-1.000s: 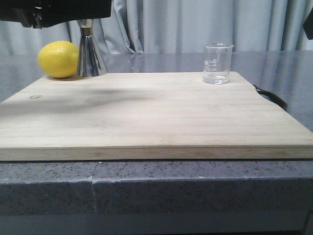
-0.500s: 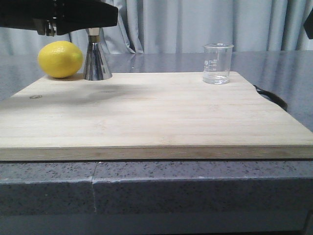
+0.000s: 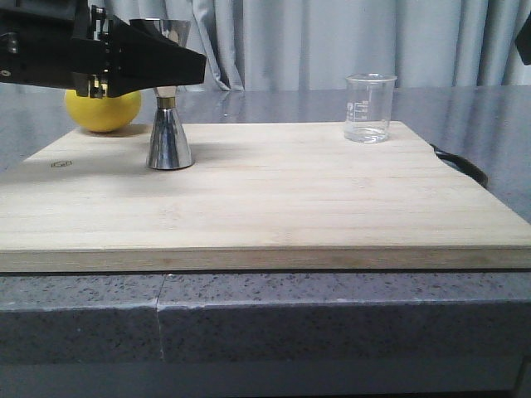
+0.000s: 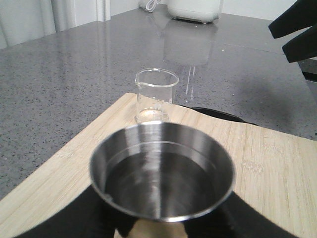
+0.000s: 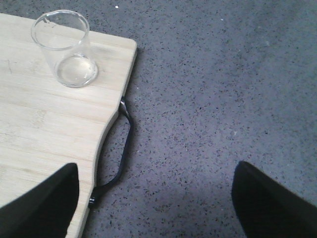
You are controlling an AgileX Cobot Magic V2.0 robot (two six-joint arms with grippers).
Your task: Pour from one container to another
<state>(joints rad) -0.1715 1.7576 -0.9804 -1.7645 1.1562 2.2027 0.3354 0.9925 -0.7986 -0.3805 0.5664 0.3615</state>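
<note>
The steel jigger (image 3: 170,133) stands upright at the left of the wooden board (image 3: 290,199), its base on or just above the wood. My left gripper (image 3: 163,65) is shut on its upper cone. In the left wrist view the jigger's open cup (image 4: 161,173) fills the foreground between the black fingers (image 4: 94,218); I cannot tell if it holds liquid. The clear glass beaker (image 3: 369,108) stands upright at the board's far right corner, also seen as beaker (image 4: 156,96) and beaker (image 5: 64,47). My right gripper (image 5: 156,203) hangs open over the counter, to the right of the board.
A yellow lemon (image 3: 104,114) lies behind the left arm at the board's far left. A black loop handle (image 5: 121,148) sticks out from the board's right edge. Speckled grey counter (image 5: 213,99) surrounds the board. Curtains hang behind.
My left gripper has lowered the jigger toward the board and slightly right. The beaker and the right arm have stayed put.
</note>
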